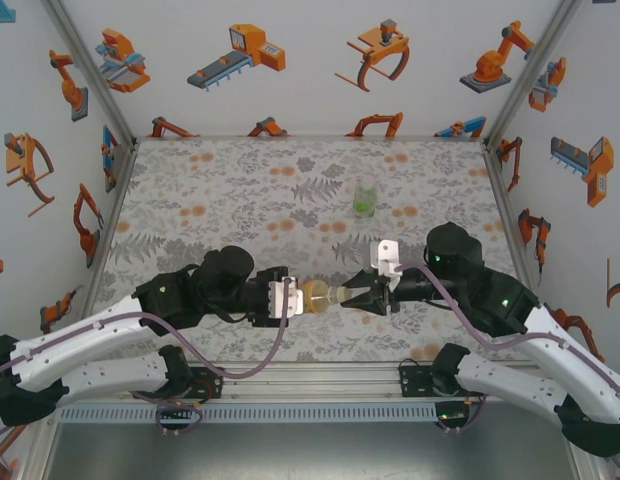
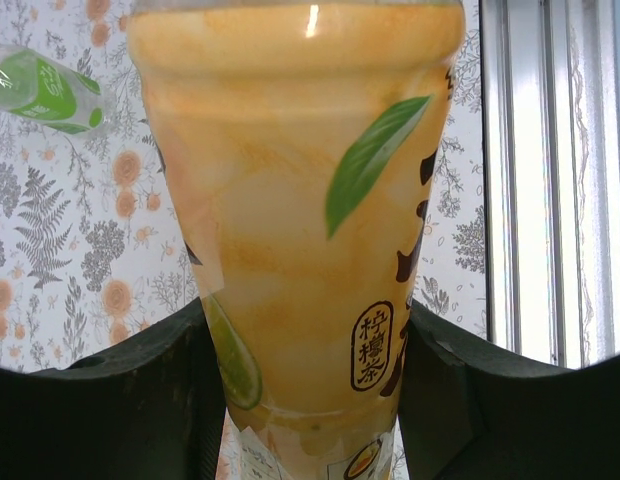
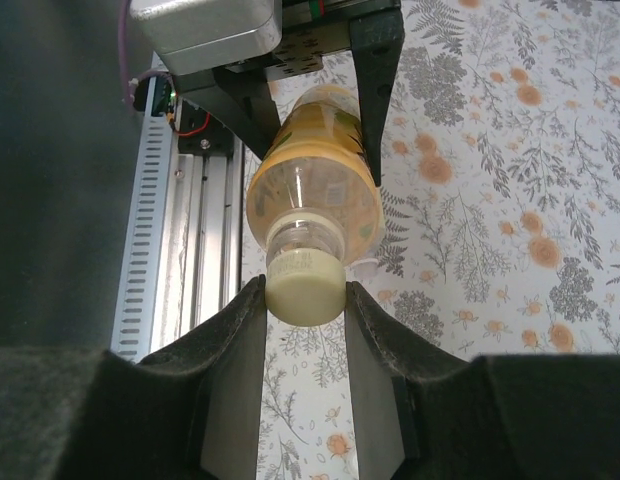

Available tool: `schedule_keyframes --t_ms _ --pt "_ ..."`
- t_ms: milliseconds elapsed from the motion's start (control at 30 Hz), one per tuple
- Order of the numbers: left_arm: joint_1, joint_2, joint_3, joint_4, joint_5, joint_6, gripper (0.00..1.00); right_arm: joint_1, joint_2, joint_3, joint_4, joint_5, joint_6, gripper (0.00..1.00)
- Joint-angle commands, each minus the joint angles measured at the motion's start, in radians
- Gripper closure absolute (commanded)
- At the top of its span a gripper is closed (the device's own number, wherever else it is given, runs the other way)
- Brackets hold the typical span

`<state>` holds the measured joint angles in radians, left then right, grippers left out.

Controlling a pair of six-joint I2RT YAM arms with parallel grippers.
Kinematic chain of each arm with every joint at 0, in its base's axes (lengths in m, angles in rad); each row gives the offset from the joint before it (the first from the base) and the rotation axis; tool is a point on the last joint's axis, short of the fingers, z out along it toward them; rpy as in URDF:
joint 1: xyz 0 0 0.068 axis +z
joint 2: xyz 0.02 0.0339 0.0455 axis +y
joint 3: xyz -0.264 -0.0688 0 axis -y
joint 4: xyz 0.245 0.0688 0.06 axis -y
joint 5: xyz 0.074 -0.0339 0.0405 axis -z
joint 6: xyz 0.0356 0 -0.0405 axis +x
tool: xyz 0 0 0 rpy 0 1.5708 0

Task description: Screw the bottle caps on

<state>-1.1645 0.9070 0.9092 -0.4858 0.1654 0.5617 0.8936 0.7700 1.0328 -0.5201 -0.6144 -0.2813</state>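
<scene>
On your left, the left claw [image 1: 293,298] is clamped around the yellow-orange bottle [image 1: 318,296]. It holds the bottle lying sideways over the near middle of the worktop [image 1: 210,190], with the neck pointing right. From the left wrist you can see its two dark fingers [image 2: 110,400] pressed against opposite sides of the bottle, toward the base end, with a green leaf printed on the label above them.

Just to the right, the cap [image 3: 305,297], a pale cream colour, sits on the bottle's neck. Your right claw [image 1: 362,296] is closed on it, with one finger touching each side. You cannot tell how far the cap is threaded on.

Farther right and toward the far edge, the green-label bottle [image 1: 365,198] stands upright on the worktop, well apart from both claws.
</scene>
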Motion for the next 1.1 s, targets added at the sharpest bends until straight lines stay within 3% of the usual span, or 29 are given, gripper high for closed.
schedule_keyframes --t_ms 0,667,1067 --pt "-0.006 -0.014 0.0 0.054 0.035 0.007 1.0 0.005 0.012 0.039 0.003 -0.03 0.001 1.0" --pt "-0.004 0.016 0.004 0.058 0.042 -0.022 1.0 0.031 0.048 0.034 0.034 -0.054 0.02 1.0" --pt "-0.006 0.038 0.021 0.029 0.041 -0.044 1.0 0.098 0.081 0.068 -0.045 0.032 -0.046 1.0"
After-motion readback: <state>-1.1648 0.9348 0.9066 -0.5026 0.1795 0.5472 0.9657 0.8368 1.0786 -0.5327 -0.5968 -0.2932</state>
